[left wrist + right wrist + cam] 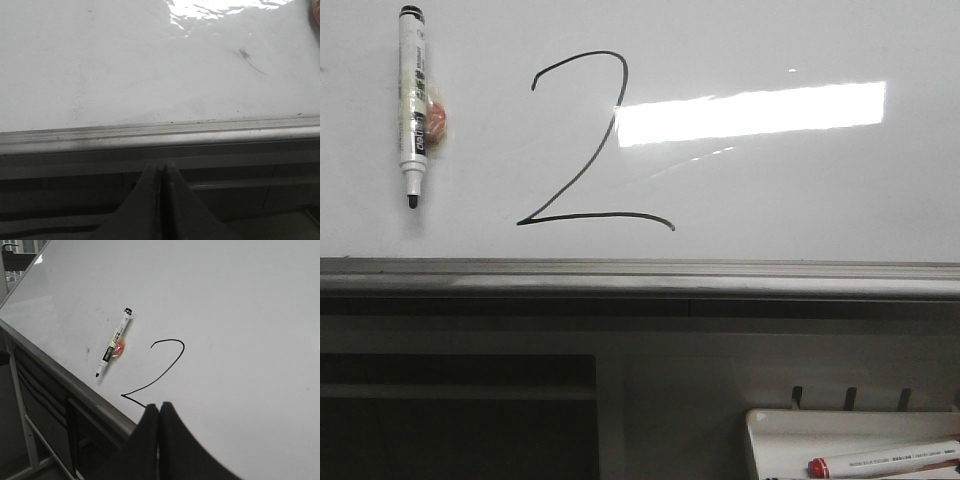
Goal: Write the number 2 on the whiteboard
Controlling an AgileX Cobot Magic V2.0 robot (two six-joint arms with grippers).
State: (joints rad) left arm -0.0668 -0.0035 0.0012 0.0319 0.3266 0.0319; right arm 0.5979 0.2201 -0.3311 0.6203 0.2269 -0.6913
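On the left of the glossy white board a marker sits upright against the surface, a slim white plastic barrel with a black cap end on top and its black tip pointing down; an orange-red blob shows just beside its barrel, touching it. Right of the marker, apart from it, is the 2: a thin black line with a hooked top, a long diagonal running down to the left, and a slightly wavy base stroke going right. Its long axis is vertical, and it stands slightly shorter than the marker. A bright rectangular glare lies right of the digit's top, touching the curve. A grey metal rail runs along the board's lower edge. Lower right, a small white tray with hooks holds a red-capped marker.

In the left wrist view the left jaws, dark and tapering, are pressed together with nothing between them, just below the rail; the digit is out of that view. In the right wrist view the right jaws are likewise together and empty, their tips just beside the digit's base.
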